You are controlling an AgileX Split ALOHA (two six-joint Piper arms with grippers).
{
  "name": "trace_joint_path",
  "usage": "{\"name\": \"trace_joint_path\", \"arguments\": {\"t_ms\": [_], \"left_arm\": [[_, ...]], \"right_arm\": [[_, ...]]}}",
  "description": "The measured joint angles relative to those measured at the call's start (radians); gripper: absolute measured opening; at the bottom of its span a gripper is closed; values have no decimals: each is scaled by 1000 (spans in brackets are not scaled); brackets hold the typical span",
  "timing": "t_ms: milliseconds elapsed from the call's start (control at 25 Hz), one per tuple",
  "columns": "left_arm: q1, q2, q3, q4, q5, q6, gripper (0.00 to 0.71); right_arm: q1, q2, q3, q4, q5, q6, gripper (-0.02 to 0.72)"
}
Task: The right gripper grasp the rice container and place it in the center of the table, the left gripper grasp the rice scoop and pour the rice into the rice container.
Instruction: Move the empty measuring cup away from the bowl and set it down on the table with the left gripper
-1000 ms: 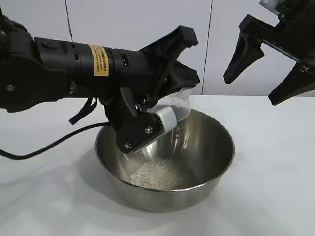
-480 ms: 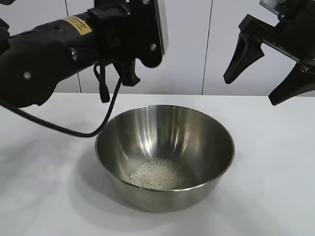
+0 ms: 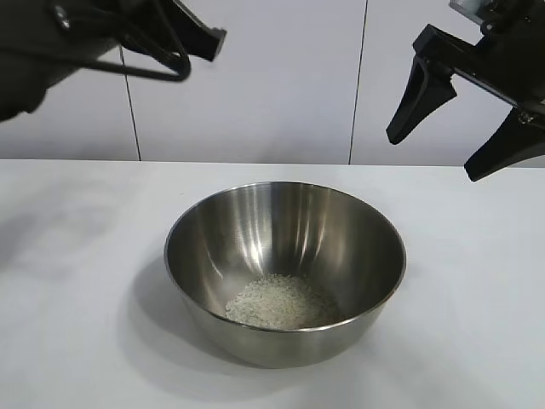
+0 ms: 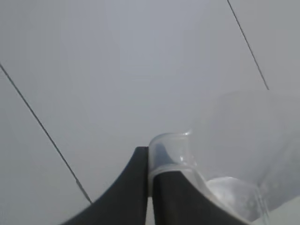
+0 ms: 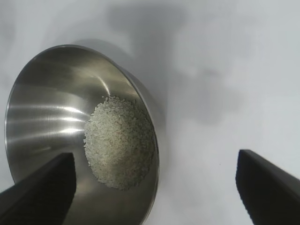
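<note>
Rice scoop (image 4: 176,157) half behind left hand (image 4: 150,187)

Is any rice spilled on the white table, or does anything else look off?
Nothing stands out. The white uncooked rice lies heaped inside the shiny steel bowl, which sits upright on the white table; no grains show outside it. The left gripper holds the clear plastic scoop; the right gripper hangs open.

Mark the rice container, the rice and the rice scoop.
rice container (image 3: 213,234), exterior view, bare inner wall.
rice (image 3: 281,302), exterior view, middle of heap.
rice scoop (image 4: 171,150), left wrist view, clear rim.
</note>
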Motion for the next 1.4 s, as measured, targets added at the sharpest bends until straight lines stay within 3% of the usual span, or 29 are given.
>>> {"name": "trace_joint_path", "arguments": {"t_ms": [120,360,640,760,1120,1400], "left_arm": [[77,-54,75,82,25,-195,8],[266,-75,219,452,56,-546,8],[443,-17,277,713,93,-615,8],[466,59,278,770,81,-619,8],[469,264,278,785,-81,-618,8],[471,365,278,743,-95,-615,8]], "right_arm": [[0,0,0,0,-3,0,641],[0,0,0,0,-7,-3,641],[0,0,0,0,-17,-4,640],[0,0,0,1,-30,-4,640],[0,0,0,1,-37,-4,639],[0,0,0,1,-39,-7,639]]}}
